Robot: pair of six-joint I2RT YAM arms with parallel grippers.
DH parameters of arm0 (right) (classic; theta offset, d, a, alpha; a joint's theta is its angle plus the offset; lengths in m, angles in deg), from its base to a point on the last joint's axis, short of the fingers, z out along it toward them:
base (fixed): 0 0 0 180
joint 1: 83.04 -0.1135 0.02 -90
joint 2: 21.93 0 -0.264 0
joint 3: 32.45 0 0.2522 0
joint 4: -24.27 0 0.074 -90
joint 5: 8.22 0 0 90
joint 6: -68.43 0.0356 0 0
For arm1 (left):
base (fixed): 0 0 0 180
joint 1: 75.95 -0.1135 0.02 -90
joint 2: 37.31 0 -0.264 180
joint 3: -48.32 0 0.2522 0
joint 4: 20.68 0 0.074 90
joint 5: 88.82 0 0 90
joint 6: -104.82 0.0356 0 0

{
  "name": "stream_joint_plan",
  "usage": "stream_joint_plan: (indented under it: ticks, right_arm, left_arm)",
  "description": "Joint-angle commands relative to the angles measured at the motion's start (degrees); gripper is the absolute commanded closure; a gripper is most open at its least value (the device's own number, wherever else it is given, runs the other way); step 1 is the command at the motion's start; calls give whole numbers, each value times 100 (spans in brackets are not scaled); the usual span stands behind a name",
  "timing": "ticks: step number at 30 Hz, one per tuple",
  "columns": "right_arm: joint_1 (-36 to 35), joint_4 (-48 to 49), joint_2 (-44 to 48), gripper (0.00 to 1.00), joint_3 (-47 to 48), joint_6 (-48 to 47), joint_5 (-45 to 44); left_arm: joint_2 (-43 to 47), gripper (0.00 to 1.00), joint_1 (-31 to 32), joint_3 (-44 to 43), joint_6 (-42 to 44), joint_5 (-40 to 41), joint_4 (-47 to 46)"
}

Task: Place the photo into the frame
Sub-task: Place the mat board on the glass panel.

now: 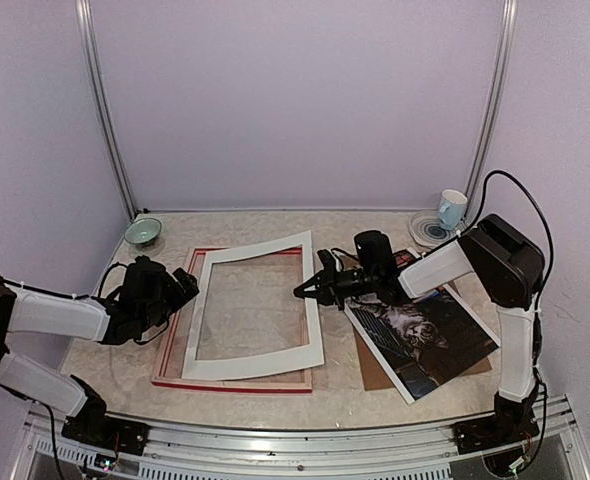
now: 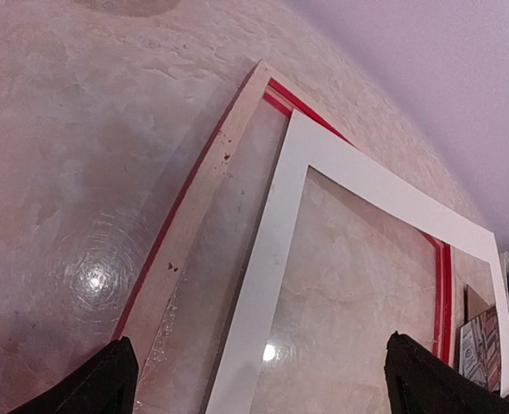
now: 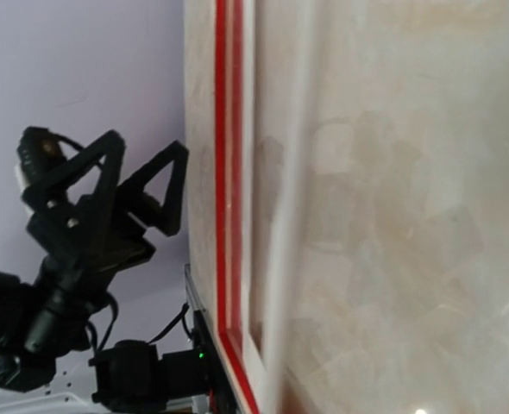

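- Frame (image 1: pixel 171 345) flat on table (image 1: pixel 125 380), centre-left, pale wood back up, red edges showing.
- White mat (image 1: pixel 255 366) on top of frame, skewed, right strip overhanging frame's right rail.
- Photo (image 1: pixel 425 340) outside frame, to its right, cat side up, on brown board (image 1: pixel 373 372), partly under right arm.
- Left gripper (image 1: pixel 183 288) fingers spread wide, holding nothing, just beside frame's left rail.
- Right gripper (image 1: pixel 308 290) fingers closed, tip at mat's right strip; contact unclear.
- Bowl (image 1: pixel 143 232) back left; cup (image 1: pixel 452 208) back right.
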Motion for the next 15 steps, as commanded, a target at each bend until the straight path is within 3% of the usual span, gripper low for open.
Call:
stream_joint_plan:
  ticks: [1, 15]
  right_arm:
    - [-113, -93, -191, 100, 137, 25, -199]
    - [-456, -603, -611, 100, 778, -29, -407]
  left_arm:
    - [50, 1, -19, 105, -74, 116, 38]
    - [68, 1, -27, 120, -69, 139, 38]
